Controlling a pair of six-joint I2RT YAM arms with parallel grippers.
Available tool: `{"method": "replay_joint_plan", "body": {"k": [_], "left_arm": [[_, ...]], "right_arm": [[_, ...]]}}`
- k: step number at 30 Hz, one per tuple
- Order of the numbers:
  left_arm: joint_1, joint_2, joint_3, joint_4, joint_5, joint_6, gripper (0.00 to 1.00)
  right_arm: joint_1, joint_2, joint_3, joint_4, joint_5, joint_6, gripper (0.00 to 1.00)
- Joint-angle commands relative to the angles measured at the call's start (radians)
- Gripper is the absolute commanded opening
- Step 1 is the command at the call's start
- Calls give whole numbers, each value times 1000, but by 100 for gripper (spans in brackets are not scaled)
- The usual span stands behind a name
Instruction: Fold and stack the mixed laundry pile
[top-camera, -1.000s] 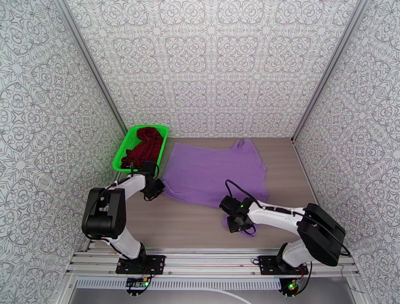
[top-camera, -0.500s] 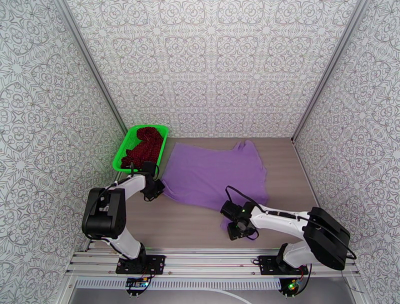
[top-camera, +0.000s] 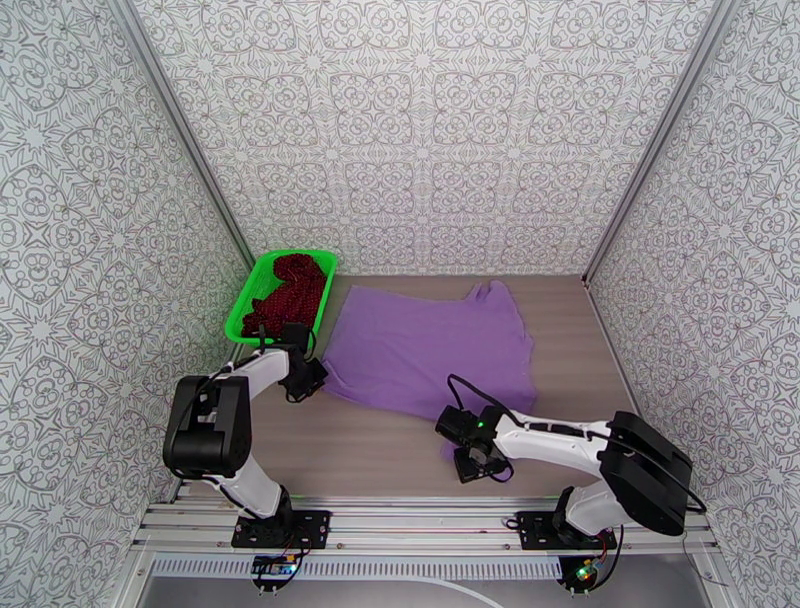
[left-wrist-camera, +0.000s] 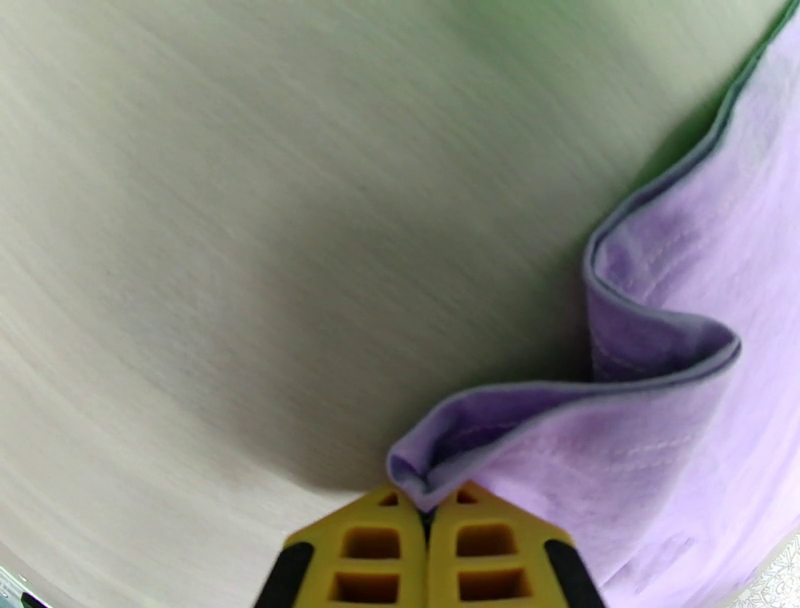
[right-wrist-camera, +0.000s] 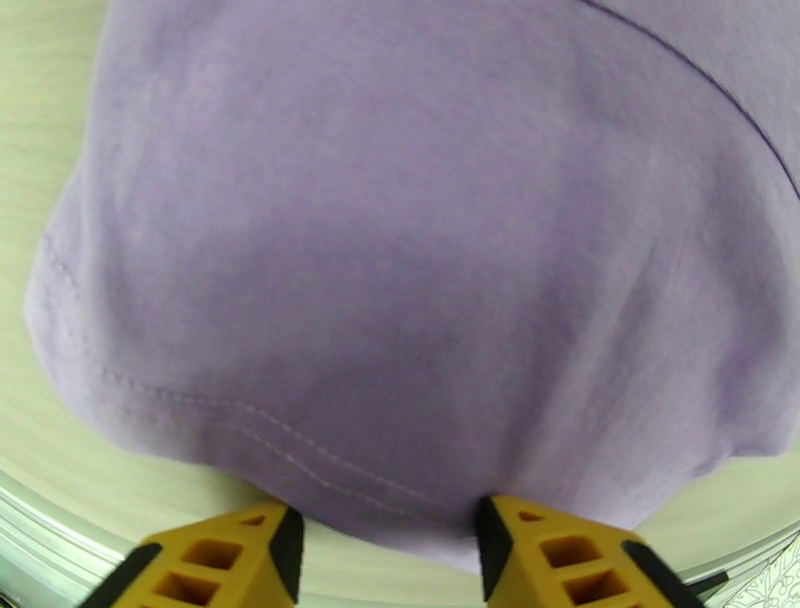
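Nothing readable is showing: no text, label, brand, number or sign is appearing on any surface, near or far.

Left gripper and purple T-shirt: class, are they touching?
Touching. The left wrist view shows the left gripper shut on a corner of the purple T-shirt.

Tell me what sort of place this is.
Probably a robot-lab test cell: grey patterned wall panels in metal framing enclose a pale wood-grain table, and white-and-black robot arms, left and right, are bolted to an aluminium rail at its near edge.
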Motion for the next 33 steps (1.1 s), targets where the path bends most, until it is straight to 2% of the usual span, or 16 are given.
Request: {"method": "replay_joint_plan", "body": {"k": [1,6,10,11,17,23,33], "left_arm": [[6,-5,-3,-5,2,22,0],[4,-5,-4,-4,5,23,0],[-7,-11,-4,-5,9,23,0],[-9,-12,-4,-10,10,25,0],[-33,-29,-11,-35,10,43,0],[-46,-86,-57,-61,2,60,0],[-69,-115,-35,-98,25,69,0]], "right_arm": [[-7,94,-50,90,116,47,39],[-7,143,-56,121,137,55,26],[-7,134,-55,89,179,67,2],[-7,125,-49,69,194,71,0],[-8,40,32,-115,255,73,0],[-21,-43,190,-334,281,19,0],[-129,-76,273,-387,288,-119,0]]}}
